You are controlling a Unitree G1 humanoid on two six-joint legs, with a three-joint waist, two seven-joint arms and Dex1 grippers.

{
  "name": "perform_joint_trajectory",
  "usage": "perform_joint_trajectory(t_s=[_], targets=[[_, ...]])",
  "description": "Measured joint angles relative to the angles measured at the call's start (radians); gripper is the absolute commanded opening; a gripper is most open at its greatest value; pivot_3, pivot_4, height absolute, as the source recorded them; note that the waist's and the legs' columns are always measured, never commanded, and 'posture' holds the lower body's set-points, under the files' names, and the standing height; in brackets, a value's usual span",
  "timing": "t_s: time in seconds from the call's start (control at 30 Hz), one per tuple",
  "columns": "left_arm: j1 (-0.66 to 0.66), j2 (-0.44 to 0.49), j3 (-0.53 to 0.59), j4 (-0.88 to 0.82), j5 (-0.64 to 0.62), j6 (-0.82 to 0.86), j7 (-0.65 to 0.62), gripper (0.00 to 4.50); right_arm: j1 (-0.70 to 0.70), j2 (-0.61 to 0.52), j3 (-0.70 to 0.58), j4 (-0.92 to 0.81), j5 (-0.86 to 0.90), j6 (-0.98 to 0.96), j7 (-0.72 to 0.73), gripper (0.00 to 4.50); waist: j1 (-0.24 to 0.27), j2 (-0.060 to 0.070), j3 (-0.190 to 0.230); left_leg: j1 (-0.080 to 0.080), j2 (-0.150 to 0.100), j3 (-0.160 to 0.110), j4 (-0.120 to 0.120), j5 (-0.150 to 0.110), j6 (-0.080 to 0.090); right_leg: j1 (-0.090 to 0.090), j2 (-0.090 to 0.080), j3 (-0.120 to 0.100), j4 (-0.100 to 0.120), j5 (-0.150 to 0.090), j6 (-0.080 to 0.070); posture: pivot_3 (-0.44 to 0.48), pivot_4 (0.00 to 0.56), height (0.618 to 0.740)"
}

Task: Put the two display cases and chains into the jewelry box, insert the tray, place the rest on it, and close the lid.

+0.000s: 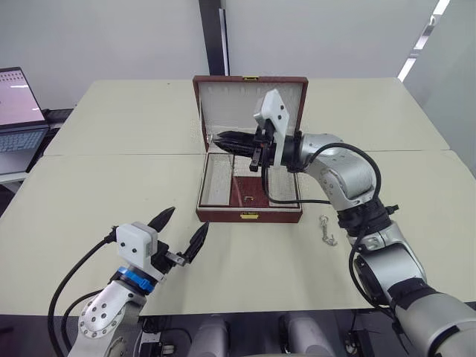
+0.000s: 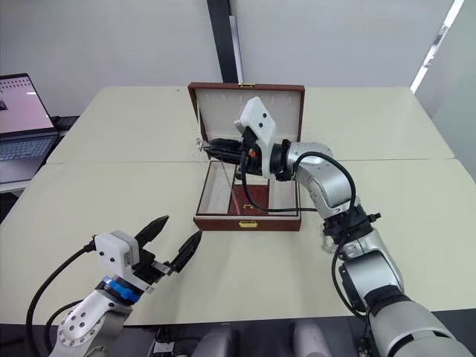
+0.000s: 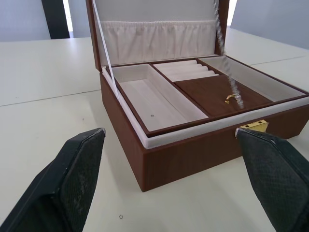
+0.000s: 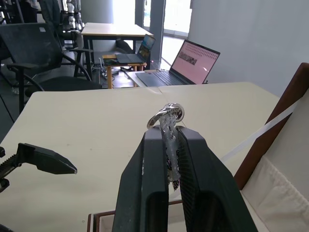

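Evidently the right gripper [image 4: 166, 145] is pinching a chain [image 4: 169, 126] over the open jewelry box [image 1: 249, 215], ready to drop it onto the tray [image 3: 193, 94], while the left gripper [image 1: 181, 228] is hanging spread and empty nearby

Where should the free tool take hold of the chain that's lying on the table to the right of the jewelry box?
Grip the chain across its middle, coming straight down from above. It lies flat as a thin, short, loosely bunched strand on the bare table beside the jewelry box, so no side offers an edge. The open left tool is free; the right tool already pinches another chain.
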Motion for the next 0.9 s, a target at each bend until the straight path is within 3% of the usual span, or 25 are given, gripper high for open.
perform_joint_trajectory(t_s=[0.9], targets=[[0.039, -0.022, -0.009, 0.034, 0.020, -0.061, 0.003, 4.50, 0.000, 0.077, 0.042, 0.178, -0.177, -0.108, 0.002, 0.06, -0.002, 0.000, 0.000, 0.000, 0.000, 0.000, 0.000, 0.000, 0.000, 0.000, 0.000, 0.000, 0.000, 0.000, 0.000, 0.000, 0.150, 0.740]])
